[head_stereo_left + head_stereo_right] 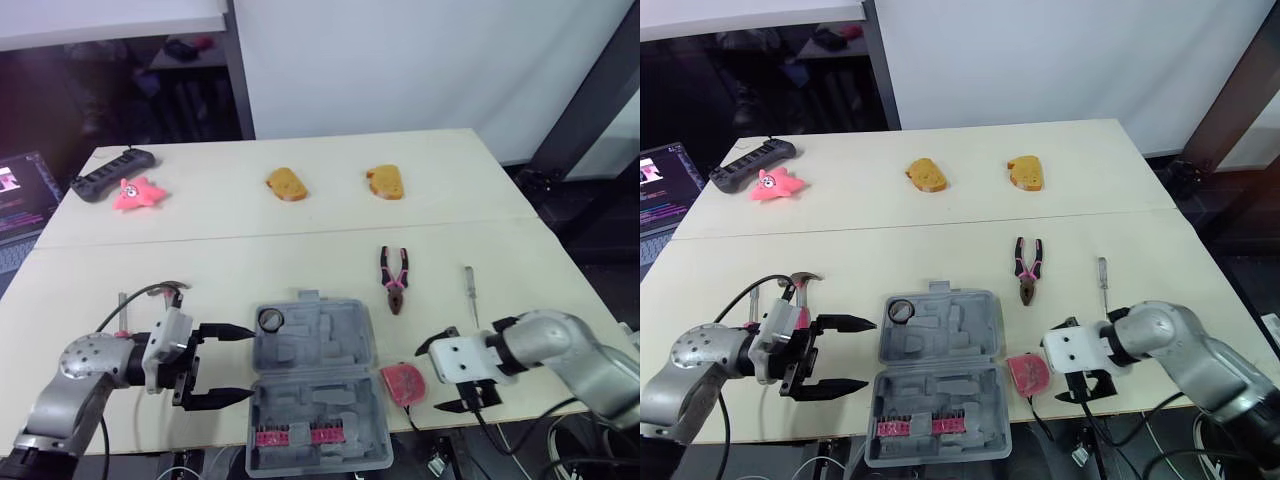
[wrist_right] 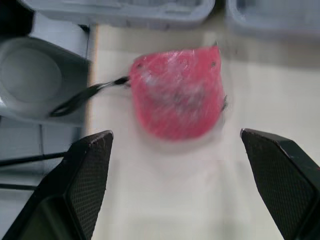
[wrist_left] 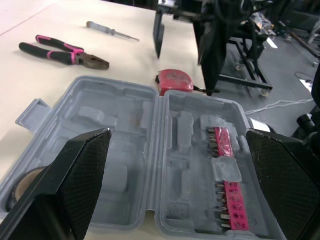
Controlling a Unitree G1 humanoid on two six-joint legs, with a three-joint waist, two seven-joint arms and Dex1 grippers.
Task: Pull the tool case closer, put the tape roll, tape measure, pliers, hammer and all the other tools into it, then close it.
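- Head view: the case [image 1: 312, 385] lies open at the near tabletop edge, its long axis running away from you. The tape measure [image 1: 404, 383] sits just beside its right wall, strap toward the edge.
- Left wrist view: the left gripper [image 3: 176, 135] faces the case, fingers apart.
- Right wrist view: the right gripper [image 2: 176, 134] aims at the tape measure, fingers apart. I judge you are at the grasp, so next move in and close on it.
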